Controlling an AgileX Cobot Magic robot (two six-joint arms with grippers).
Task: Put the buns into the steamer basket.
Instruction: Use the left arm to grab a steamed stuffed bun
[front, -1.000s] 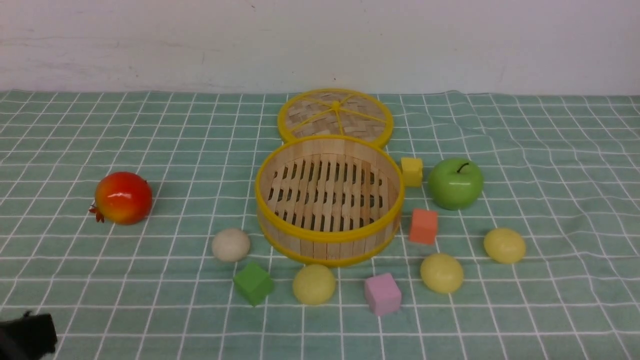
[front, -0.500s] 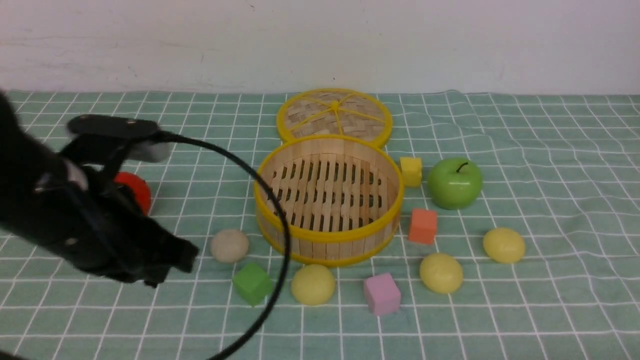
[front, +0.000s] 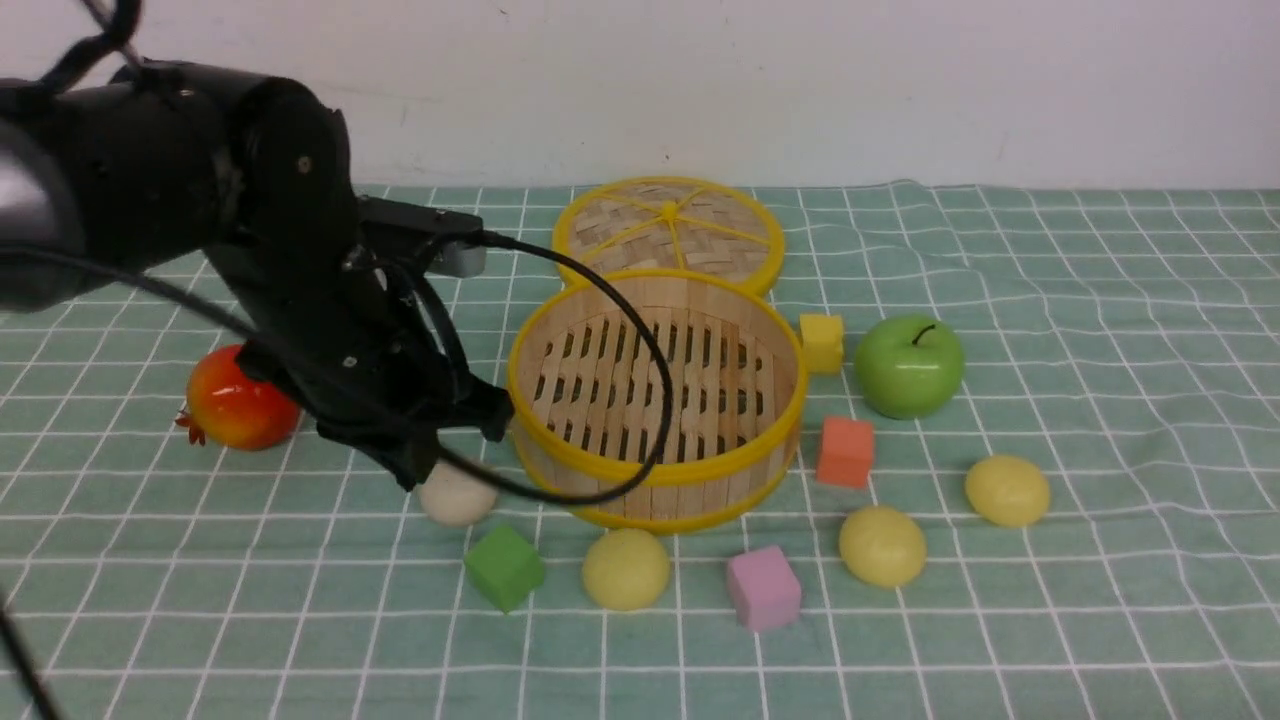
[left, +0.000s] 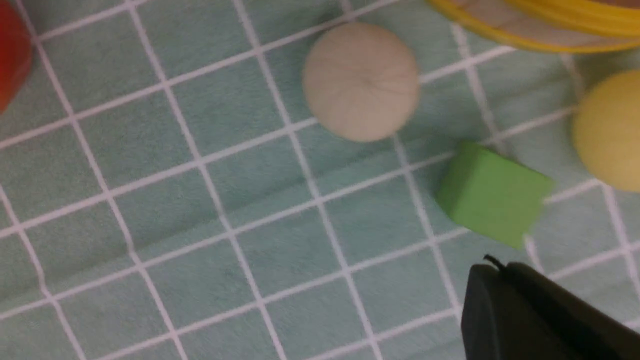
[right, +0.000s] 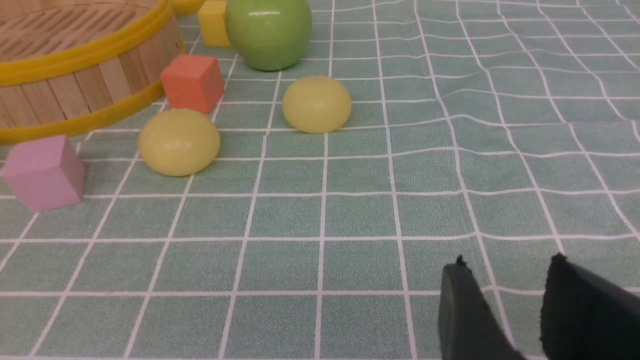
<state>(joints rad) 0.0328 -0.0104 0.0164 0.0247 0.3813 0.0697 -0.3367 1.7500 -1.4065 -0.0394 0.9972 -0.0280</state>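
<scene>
Four buns lie on the cloth outside the steamer basket, whose slatted floor holds nothing. The off-white bun sits just beside the basket's near-left wall. One pale yellow bun rests close in front of the basket. The other two lie off to its near right, apart from each other.

The left gripper hangs over the off-white bun, its jaws pressed together and holding nothing. In the left wrist view the bun lies clear of the black jaw tip. In the front view the left arm's dark bulk covers the bun's upper edge, and a black cable loops across the basket.

The right gripper is out of the front view. Its wrist camera shows the jaws apart and empty, low over bare cloth and well away from the two right-hand buns.

A green cube sits between the off-white bun and the nearest yellow one, and a pink cube lies in front of the basket to the right. An orange cube stands just beside the basket's right wall. A yellow cube and a green apple are behind it.

The woven lid lies flat behind the basket, its rim meeting the basket's far rim. A red-orange fruit rests to the left. A green checked cloth covers the counter.
</scene>
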